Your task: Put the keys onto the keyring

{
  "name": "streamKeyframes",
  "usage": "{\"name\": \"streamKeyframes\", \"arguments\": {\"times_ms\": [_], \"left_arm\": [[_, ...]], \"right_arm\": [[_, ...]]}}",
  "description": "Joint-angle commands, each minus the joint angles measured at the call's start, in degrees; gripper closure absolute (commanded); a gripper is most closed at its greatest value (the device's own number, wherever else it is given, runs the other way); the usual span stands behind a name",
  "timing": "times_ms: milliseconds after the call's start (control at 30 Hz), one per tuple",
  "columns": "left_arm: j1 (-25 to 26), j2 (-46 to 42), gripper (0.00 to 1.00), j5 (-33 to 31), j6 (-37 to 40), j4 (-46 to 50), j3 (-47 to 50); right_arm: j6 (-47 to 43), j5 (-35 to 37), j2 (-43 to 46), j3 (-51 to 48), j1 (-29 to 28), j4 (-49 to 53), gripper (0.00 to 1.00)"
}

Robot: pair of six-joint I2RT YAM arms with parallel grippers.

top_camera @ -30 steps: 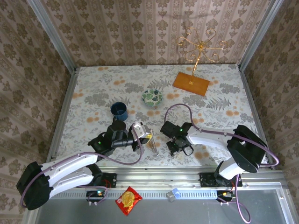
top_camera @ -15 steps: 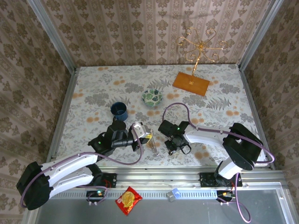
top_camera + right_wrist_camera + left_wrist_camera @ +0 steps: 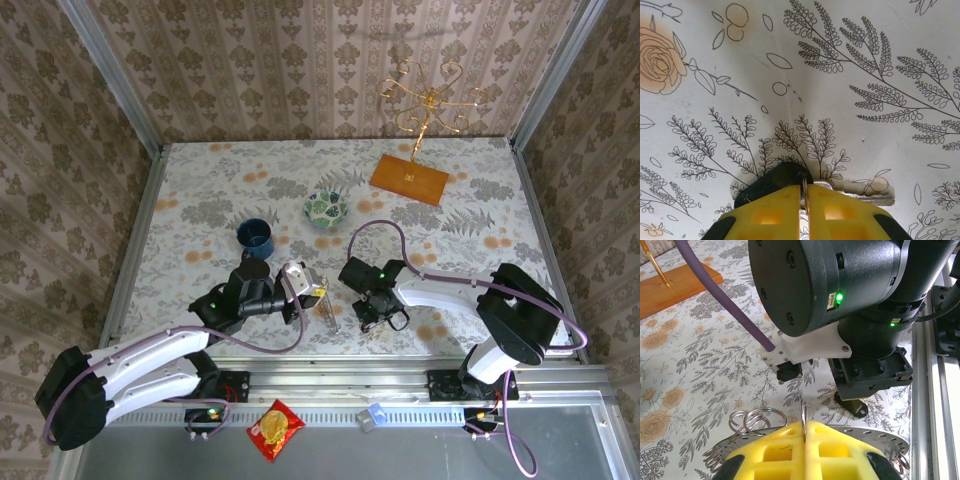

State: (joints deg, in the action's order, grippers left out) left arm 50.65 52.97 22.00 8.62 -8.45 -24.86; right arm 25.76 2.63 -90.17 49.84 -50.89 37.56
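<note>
The left tool (image 3: 805,432) is clenched on the keyring (image 3: 875,437), pinching the thin edge of the flat grey disc so that the disc stands out to either side of the fingertips. A few small wire loops (image 3: 756,419) hang on the ring just to the left of the tool's fingers.

The right tool (image 3: 804,192) is down at the desk (image 3: 865,50) with its fingers drawn almost together. The black-headed key (image 3: 780,177) lies flat right at the fingertips, its head just ahead of the left finger and its blade running off to the right of the tool. I cannot tell whether the key is truly pinched or only pressed against the desk.

The key looks light, stiff and thin. Lying flat, it probably gives little edge to catch and may slide or swivel under the fingers. The plastic head is likely the better place to hold, being thicker and less slippery than the blade. The keyring is rigid and smooth, so a narrow edge grip may let it pivot if pushed.
</note>
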Motion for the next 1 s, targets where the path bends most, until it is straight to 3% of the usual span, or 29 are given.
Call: {"name": "streamKeyframes", "arguments": {"times_ms": [0, 367, 700, 967], "left_arm": [[0.3, -1.0, 1.0, 0.1, 1.0, -0.9, -0.7], [0.3, -1.1, 1.0, 0.1, 1.0, -1.0, -0.6], [0.2, -1.3, 1.0, 0.2, 1.0, -0.7, -0.7], [0.2, -1.2, 1.0, 0.1, 0.3, -0.9, -0.7]], "right_arm": [[0.5, 1.3, 0.0, 1.7, -0.1, 1.7, 0.88], [0.4, 1.4, 0.2, 1.9, -0.1, 2.1, 0.89], [0.1, 1.4, 0.9, 1.9, -0.1, 2.4, 1.0], [-3.8, 2.3, 11.6, -2.2, -0.7, -3.3, 1.0]]}}
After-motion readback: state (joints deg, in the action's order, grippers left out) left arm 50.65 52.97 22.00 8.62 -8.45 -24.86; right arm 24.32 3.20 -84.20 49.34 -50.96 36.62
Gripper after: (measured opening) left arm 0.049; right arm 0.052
